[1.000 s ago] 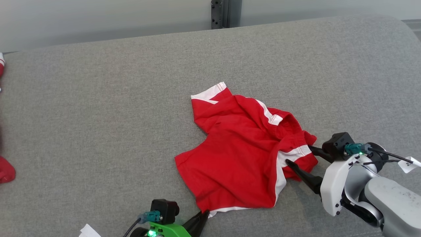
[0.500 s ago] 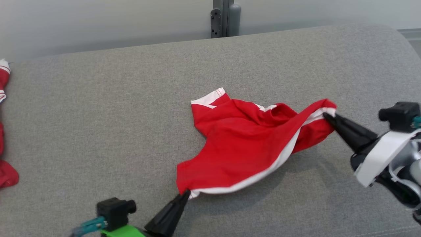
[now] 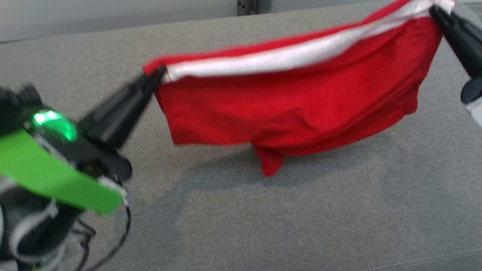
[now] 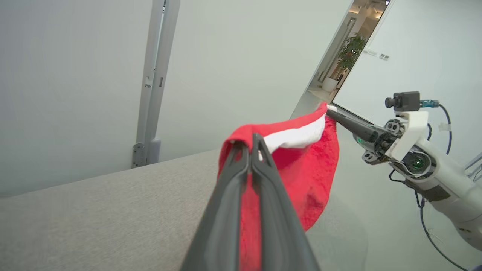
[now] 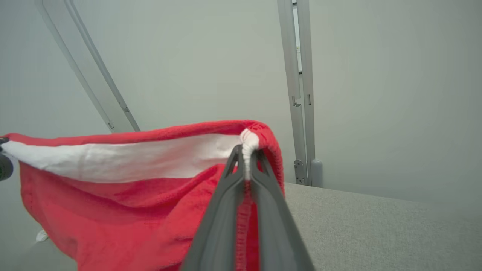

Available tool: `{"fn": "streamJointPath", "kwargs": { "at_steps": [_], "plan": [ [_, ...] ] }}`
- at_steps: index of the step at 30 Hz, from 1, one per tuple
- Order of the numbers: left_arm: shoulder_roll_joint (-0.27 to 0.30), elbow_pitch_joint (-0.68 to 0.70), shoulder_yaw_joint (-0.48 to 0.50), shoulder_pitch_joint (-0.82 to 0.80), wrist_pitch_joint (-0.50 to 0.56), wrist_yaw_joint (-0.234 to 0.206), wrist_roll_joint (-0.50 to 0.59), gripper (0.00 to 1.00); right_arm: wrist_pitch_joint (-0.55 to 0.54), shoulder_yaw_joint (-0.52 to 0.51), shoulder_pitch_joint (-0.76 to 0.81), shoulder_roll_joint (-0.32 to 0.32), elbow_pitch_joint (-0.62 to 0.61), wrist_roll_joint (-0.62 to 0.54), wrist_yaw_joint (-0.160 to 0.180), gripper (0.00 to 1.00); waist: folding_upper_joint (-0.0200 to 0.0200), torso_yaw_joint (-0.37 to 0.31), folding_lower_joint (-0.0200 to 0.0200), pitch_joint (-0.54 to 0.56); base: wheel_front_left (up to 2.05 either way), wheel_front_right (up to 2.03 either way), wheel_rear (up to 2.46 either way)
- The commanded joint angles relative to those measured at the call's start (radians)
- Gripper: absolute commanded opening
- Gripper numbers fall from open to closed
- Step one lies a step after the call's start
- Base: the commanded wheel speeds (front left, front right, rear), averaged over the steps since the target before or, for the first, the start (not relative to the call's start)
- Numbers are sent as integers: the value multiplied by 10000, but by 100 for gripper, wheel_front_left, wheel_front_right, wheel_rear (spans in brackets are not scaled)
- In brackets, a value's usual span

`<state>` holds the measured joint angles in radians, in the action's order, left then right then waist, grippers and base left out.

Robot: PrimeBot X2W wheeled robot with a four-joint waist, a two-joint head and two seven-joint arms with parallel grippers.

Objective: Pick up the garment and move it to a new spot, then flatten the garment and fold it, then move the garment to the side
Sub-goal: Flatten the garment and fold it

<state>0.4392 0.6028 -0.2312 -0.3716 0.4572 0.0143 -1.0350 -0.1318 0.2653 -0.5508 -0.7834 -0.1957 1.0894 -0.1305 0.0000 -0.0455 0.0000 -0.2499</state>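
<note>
**Garment strung between both claws, clear of the worktop**

The grey fabric-covered worktop lies under everything, and it carries the soft shadow of what hangs above it. The garment is off that surface and held up in the air as a sagging sheet. Treat it as very light, thin and limp. It has no stiffness of its own, so it takes whatever shape your two holds give it, and it will swing and billow if you move quickly. It is not fragile, but a shallow pinch on thin cloth could creep out under a sharp tug.

Its long axis runs from one claw to the other, across the head view and climbing toward the robot's right. The white band forms the taut top edge, and the red body hangs below it. That trimmed edge is the place to hold, at its two ends, where the cloth is doubled.

The left claw is closed on the near-left corner of the band. The right claw is closed on the opposite end, and in its own wrist view a gathered white hem is nipped between the tips.

The lowest flap points down at the worktop. The head view is blurred, so it probably hangs just clear, but you cannot be sure.
</note>
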Motion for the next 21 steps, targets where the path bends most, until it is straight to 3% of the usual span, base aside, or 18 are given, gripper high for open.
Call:
{"fn": "streamJointPath", "kwargs": {
  "at_steps": [1, 3, 7, 10, 14, 17, 19, 21],
  "plan": [
    [22, -564, 79, -1128, 278, -264, 253, 0, -339, 113, -859, 251, 325, -148, -4, 0, 0, -168, 0, -1247, 0, 0, 0],
    [-80, -1709, 82, -2876, 562, -567, 616, 0, -698, 259, -2244, 758, 1043, -452, -4, 0, 0, -219, 0, -1843, 0, 0, 0],
    [-324, -4356, -206, -6074, 468, -685, 1840, 0, -980, 561, -4937, 1993, 2763, -1395, -4, 0, 0, -230, 0, -2861, 0, 0, 0],
    [-769, -6343, -239, -8317, -547, -607, 2785, 0, -517, 712, -6858, 3006, 4119, -2329, -4, 0, 0, -274, 0, -3423, 0, 0, 0],
    [-1138, -8595, -82, -10675, -3033, -747, 4223, 0, 1203, 540, -8864, 4220, 5732, -3434, 2, 0, 0, -368, 0, -4163, 0, 0, 0],
    [-1295, -10094, -332, -11304, -4643, -266, 4788, 0, 2630, 791, -9317, 4671, 6706, -4016, 4, 0, 0, -353, 0, -4332, 0, 0, 0],
    [-1514, -11065, -461, -11163, -5097, 189, 4626, 0, 3120, 1330, -9119, 4928, 7061, -3771, 2, 0, 0, -303, 0, -4361, 0, 0, 0],
    [-1533, -11731, -645, -10702, -5433, 580, 4580, 0, 3481, 1917, -8679, 4773, 7208, -3497, 2, 0, 0, -249, 0, -4342, 0, 0, 0]
  ]
}}
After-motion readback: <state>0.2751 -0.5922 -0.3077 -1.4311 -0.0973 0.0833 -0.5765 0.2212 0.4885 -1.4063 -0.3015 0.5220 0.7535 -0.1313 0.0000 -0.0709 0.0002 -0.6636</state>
